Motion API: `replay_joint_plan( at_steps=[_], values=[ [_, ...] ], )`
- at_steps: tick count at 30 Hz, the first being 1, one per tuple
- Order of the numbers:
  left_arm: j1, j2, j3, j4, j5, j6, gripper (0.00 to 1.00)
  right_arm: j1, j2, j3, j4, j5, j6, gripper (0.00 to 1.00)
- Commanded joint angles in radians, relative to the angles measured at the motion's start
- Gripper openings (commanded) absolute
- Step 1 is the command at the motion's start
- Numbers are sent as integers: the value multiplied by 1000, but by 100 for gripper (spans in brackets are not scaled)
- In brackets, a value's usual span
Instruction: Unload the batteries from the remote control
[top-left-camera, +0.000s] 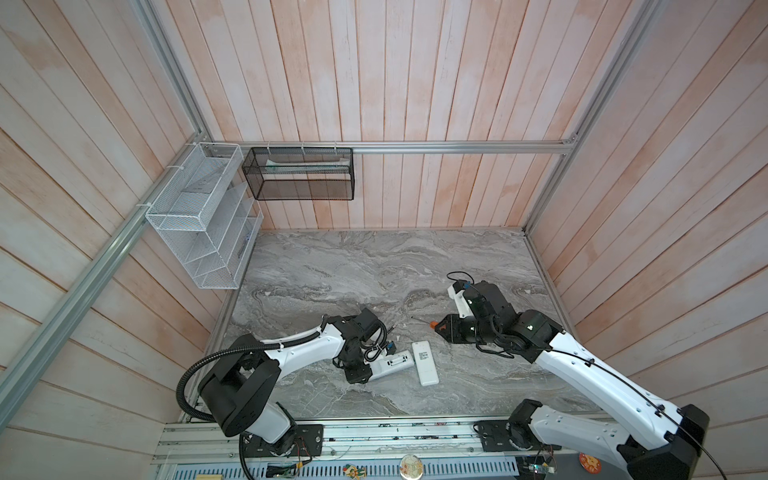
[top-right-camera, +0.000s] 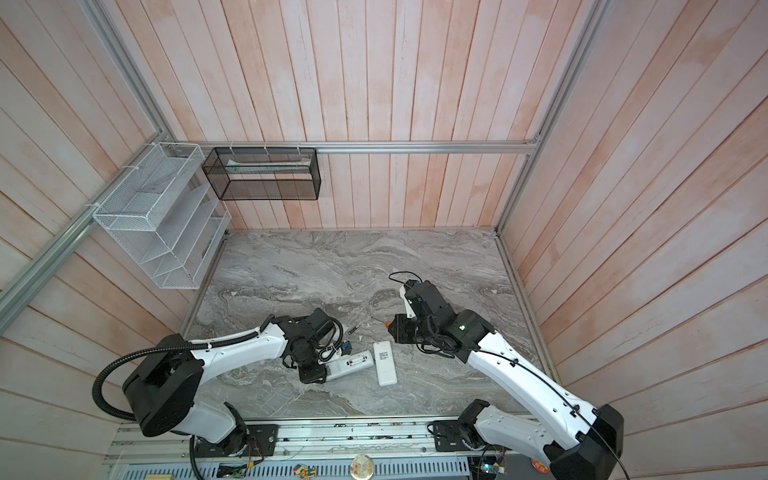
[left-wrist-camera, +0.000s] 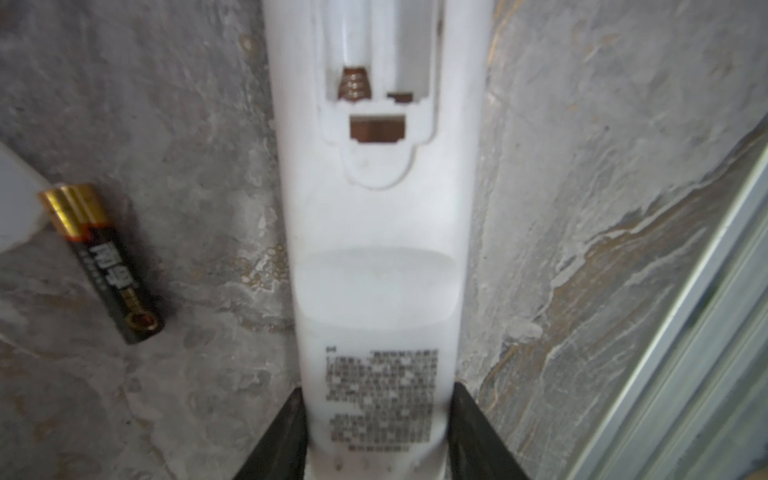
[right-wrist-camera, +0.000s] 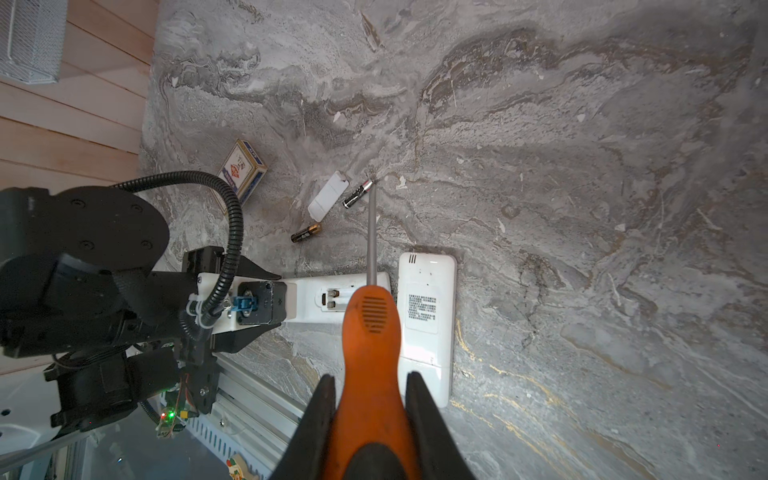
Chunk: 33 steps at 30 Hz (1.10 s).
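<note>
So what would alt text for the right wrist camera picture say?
Black fingers clamp an orange-handled screwdriver, seen against two white remotes on a grey marble table. One remote, gripped by the other arm, has its battery bay open; two batteries and a white cover lie loose nearby.

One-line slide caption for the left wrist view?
Left end effector grips the white remote, its open battery bay looking empty; one battery lies loose beside it.

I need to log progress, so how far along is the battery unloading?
Done: the compartment of the held remote looks empty; two batteries and a white cover lie on the table.
In hand: left claw grips that remote, right claw holds the screwdriver.
Left: the second remote, apparently still closed.
</note>
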Motion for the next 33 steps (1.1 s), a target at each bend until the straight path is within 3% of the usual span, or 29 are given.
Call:
replay_joint_plan(
  at_steps=[1,4,5,7,14,19,28,31,33],
  values=[
    [13,33,-3,99,-146,-19,55,-18,0,33,30,-14,8,0],
    [13,46,12,102,-155,-11,63,-33,-2,25,34,-24,11,0],
    [13,47,17,104,-154,-7,70,-37,-4,24,33,-24,11,0],
    [13,46,23,104,-164,-2,99,-43,-10,19,35,-24,14,0],
    [19,-1,65,60,-179,0,100,-57,-29,-10,62,-37,34,0],
    [27,-115,115,22,-170,-113,100,-68,-15,-2,76,-49,28,0],
    [73,-397,160,35,-112,-485,100,-73,54,74,102,-58,-13,0],
    [121,-491,139,100,-120,-773,100,-73,53,82,129,-63,-15,0],
    [192,-544,108,152,-42,-979,100,-72,40,69,174,-76,-7,0]
  ],
)
